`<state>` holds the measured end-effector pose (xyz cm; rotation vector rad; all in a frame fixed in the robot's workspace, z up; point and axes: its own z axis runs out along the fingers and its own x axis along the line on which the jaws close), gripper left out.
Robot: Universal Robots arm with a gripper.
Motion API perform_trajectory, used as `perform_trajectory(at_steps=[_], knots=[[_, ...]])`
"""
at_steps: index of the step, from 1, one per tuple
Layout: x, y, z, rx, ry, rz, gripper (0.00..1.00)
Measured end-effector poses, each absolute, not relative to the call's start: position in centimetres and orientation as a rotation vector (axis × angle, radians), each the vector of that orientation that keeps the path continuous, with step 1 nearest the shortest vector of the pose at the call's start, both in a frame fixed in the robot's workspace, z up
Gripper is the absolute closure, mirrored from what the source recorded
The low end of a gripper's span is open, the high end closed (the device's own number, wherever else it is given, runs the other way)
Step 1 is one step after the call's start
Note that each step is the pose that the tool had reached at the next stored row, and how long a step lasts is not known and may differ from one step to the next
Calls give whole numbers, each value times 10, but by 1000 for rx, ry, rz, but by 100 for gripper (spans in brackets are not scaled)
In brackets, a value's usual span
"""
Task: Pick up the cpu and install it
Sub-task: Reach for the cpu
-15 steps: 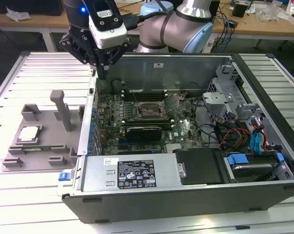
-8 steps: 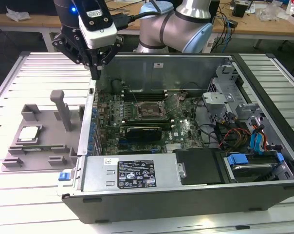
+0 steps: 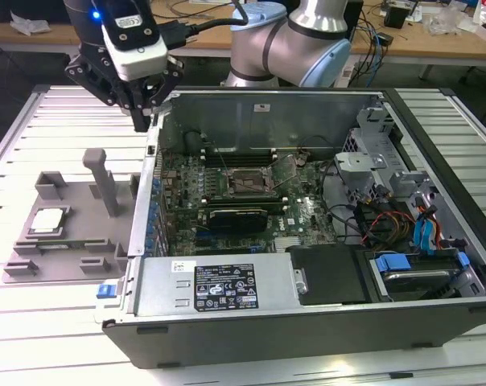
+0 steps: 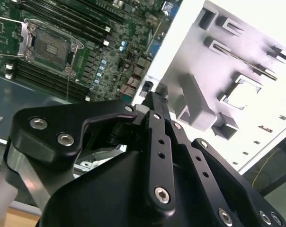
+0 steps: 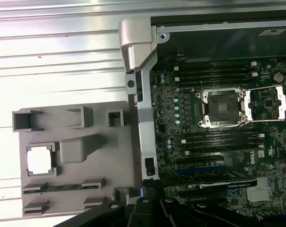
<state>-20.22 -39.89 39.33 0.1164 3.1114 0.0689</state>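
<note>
The cpu [image 5: 40, 159] is pale smooth metal, the tray [image 5: 110, 158] matt grey plastic.

At the exterior view's left the cpu [image 3: 48, 221] lies clear from above; a tall grey post [image 3: 102, 181] stands near it. The case wall [image 3: 149, 201] rises between tray [image 3: 76, 241] and socket [image 3: 247, 183].

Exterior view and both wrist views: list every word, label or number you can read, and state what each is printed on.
Black label on the power supply: print too small to read.
Small white sticker beside it: too small to read.
Case sticker on the computer case wall, in the first wrist view: blurred, unreadable.
Markings on the motherboard: too small to read.
No text can be quoted.
</note>
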Motion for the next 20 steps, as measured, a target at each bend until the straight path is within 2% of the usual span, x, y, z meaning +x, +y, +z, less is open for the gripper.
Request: perform_trajectory(at_steps=[20], knots=[[-234, -399, 393, 116, 3110, 69, 89]])
